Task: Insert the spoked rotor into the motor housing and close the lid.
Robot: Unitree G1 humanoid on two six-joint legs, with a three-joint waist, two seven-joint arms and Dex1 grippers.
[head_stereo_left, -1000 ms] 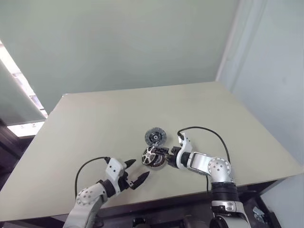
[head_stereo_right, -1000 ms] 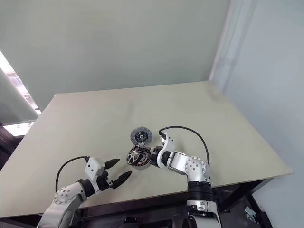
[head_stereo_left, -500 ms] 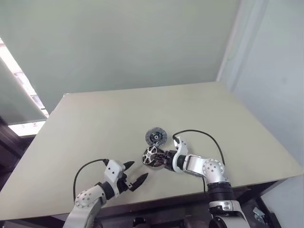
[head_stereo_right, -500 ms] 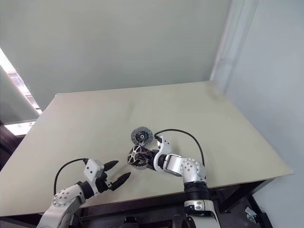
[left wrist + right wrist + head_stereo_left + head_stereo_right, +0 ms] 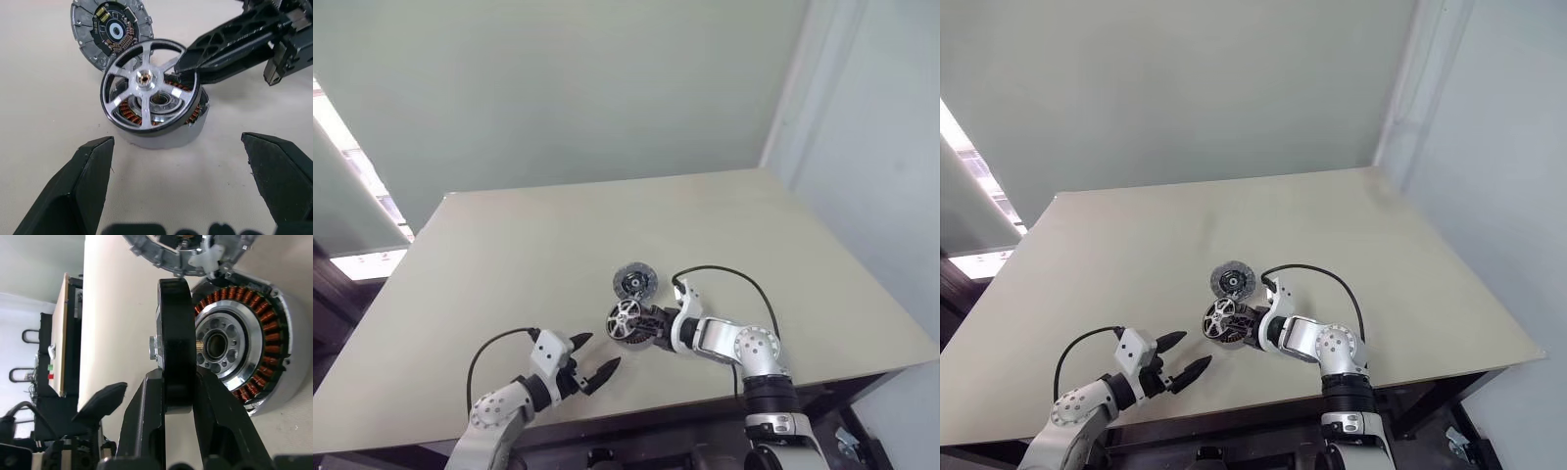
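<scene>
gripping spoked rotor (image 5: 146, 85) above motor housing (image 5: 247, 350), lid (image 5: 110, 30) behind

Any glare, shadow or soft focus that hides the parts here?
Left wrist view: the spoked rotor is sharp with bright glints on its spokes, while the left fingers are soft. Right wrist view: the motor housing windings are crisp. Left eye view: window glare at the edge, off the table.

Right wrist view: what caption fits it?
Right gripper pinching the dark-rimmed silver spoked rotor on edge beside the copper-wound motor housing.
</scene>
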